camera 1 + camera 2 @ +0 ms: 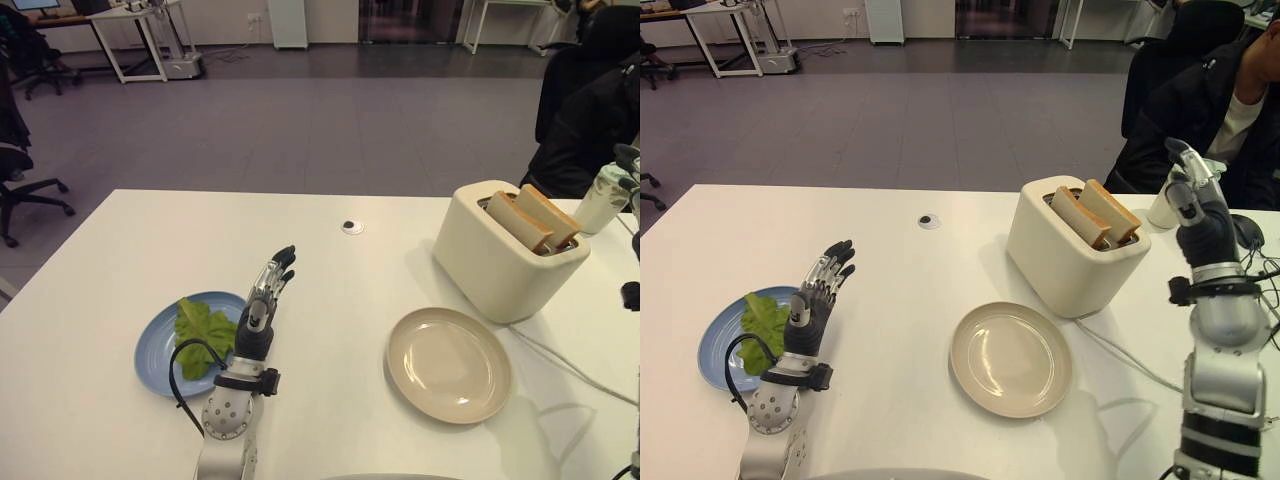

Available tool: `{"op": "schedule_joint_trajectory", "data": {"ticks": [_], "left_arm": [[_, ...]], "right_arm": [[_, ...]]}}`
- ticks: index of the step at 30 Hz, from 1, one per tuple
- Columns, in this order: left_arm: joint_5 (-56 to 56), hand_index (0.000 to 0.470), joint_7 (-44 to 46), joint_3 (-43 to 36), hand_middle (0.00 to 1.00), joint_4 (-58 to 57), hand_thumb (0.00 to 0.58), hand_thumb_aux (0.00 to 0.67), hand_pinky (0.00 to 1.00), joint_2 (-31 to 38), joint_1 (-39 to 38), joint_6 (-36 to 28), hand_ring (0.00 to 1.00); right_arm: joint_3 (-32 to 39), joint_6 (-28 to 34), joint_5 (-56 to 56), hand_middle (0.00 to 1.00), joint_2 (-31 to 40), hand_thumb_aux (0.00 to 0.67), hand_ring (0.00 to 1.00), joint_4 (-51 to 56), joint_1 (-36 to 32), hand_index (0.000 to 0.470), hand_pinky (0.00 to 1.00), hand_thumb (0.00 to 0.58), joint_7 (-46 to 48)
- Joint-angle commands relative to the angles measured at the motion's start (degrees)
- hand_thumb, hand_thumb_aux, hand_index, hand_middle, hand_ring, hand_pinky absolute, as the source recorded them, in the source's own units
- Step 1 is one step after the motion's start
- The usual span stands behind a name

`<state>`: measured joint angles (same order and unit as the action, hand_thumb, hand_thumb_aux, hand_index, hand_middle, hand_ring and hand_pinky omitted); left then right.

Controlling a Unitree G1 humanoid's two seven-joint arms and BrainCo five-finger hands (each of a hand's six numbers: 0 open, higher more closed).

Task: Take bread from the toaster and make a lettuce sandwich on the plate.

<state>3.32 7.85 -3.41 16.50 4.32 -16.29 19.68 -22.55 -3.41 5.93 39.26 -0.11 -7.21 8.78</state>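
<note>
Starting at the left of the table [90, 260], I see the blue plate [150, 367] near the front edge with the lettuce [205, 330] lying on it, untouched. My left hand [262, 305] stands just right of that plate, fingers stretched out and spread, holding nothing. Farther back, near the middle of the table, sits a small round fitting [351, 227], well clear of any path I need. To the right of centre lies the beige plate [450, 365], bare, so I judge the sandwich has not been started and the step in hand is the first one: getting bread out. The toaster [495, 265] stands just beyond and to the right of that plate, with two bread slices [535, 222] poking up out of its slots at a slant. Its cord [565, 362] trails across the table on the near right side, and I would keep my forearm from snagging it. My right hand [1198, 205] is raised to the right of the toaster, fingers extended upward, gripping nothing. The next move calls for bringing it over the slots and pinching one slice by its exposed top. A pale bottle [603, 200] stands close behind the toaster on the right and could be knocked.
</note>
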Motion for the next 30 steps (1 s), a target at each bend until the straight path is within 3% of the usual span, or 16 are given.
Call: {"op": "schedule_joint_trajectory", "data": {"ticks": [1, 3, 4, 5, 7, 9, 12, 14, 15, 16, 24, 30], "left_arm": [[-0.78, 0.0, -0.28, -0.88, 0.0, 0.13, 0.0, 0.0, 0.0, -0.63, -0.74, -0.06, 0.0], [-0.95, 0.0, -0.42, -1.15, 0.0, 0.1, 0.0, 0.0, 0.0, -0.84, -1.07, 0.18, 0.0], [-0.99, 0.0, -0.39, -1.26, 0.0, 0.06, 0.0, 0.0, 0.0, -0.95, -1.06, 0.22, 0.0], [-1.01, 0.0, -0.32, -1.37, 0.0, 0.19, 0.0, 0.0, 0.0, -1.01, -1.01, 0.16, 0.0], [-0.87, 0.0, -0.09, -1.34, 0.0, 0.37, 0.0, 0.0, 0.0, -0.93, -1.0, 0.23, 0.0], [-0.88, 0.0, -0.17, -1.26, 0.0, 0.35, 0.0, 0.0, 0.0, -1.02, -1.1, 0.42, 0.0], [-1.12, 0.0, -0.28, -1.47, 0.0, 0.15, 0.0, 0.0, 0.0, -1.25, -1.01, 0.64, 0.0], [-1.15, 0.0, -0.34, -1.45, 0.0, -0.12, 0.0, 0.0, 0.0, -1.31, -1.01, 0.9, 0.0], [-1.19, 0.0, -0.35, -1.54, 0.0, -0.15, 0.0, 0.0, 0.0, -1.36, -0.96, 0.94, 0.0], [-1.26, 0.0, -0.34, -1.62, 0.0, -0.15, 0.0, 0.0, 0.0, -1.38, -0.9, 0.95, 0.0], [-1.76, 0.0, -0.61, -1.8, 0.0, -0.07, 0.0, 0.0, 0.0, -1.53, -0.73, 1.25, 0.0], [-1.98, 0.0, -0.77, -1.92, 0.0, -0.09, 0.0, 0.0, 0.0, -1.54, -0.33, 1.38, 0.0]], "right_arm": [[4.96, -1.46, 7.5, 0.0, 3.57, 0.0, 0.0, 11.01, -2.29, 0.0, 0.0, 0.0, -1.68], [7.64, -2.52, 10.26, 0.0, 3.93, 0.011, 0.0, 15.94, -3.98, 0.007, 0.0, 0.018, -3.1], [8.65, -3.22, 11.24, 0.0, 4.06, 0.047, 0.0, 17.59, -4.64, 0.033, 0.0, 0.079, -3.74], [9.49, -3.89, 12.07, 0.0, 4.19, 0.116, 0.0, 18.41, -5.04, 0.081, 0.0, 0.183, -4.19], [11.54, -4.82, 14.81, 0.0, 4.67, 0.179, 0.0, 19.32, -5.48, 0.125, 0.0, 0.268, -5.72], [13.39, -5.53, 16.87, 0.0, 4.59, 0.286, 0.0, 19.52, -6.29, 0.201, 0.0, 0.39, -7.03], [16.44, -6.03, 19.35, 0.0, 3.87, 0.399, 0.0, 19.51, -8.48, 0.28, 0.0, 0.485, -8.25], [17.71, -6.28, 19.99, 0.0, 3.51, 0.525, 0.0, 19.77, -9.94, 0.369, 0.0, 0.553, -8.81], [18.02, -6.54, 20.12, 0.0, 3.52, 0.573, 0.0, 19.73, -10.34, 0.402, 0.0, 0.568, -9.14], [18.28, -6.76, 20.3, 0.0, 3.61, 0.67, 0.0, 19.69, -10.66, 0.47, 0.0, 0.58, -9.51], [15.89, -10.21, 18.09, 0.0, 4.65, 0.67, 0.0, 19.41, -12.61, 0.47, 0.0, 0.58, -12.37], [7.38, -12.43, 7.88, 0.0, 5.2, 0.67, 0.0, 14.71, -13.73, 0.47, 0.0, 0.58, -10.42]]}}
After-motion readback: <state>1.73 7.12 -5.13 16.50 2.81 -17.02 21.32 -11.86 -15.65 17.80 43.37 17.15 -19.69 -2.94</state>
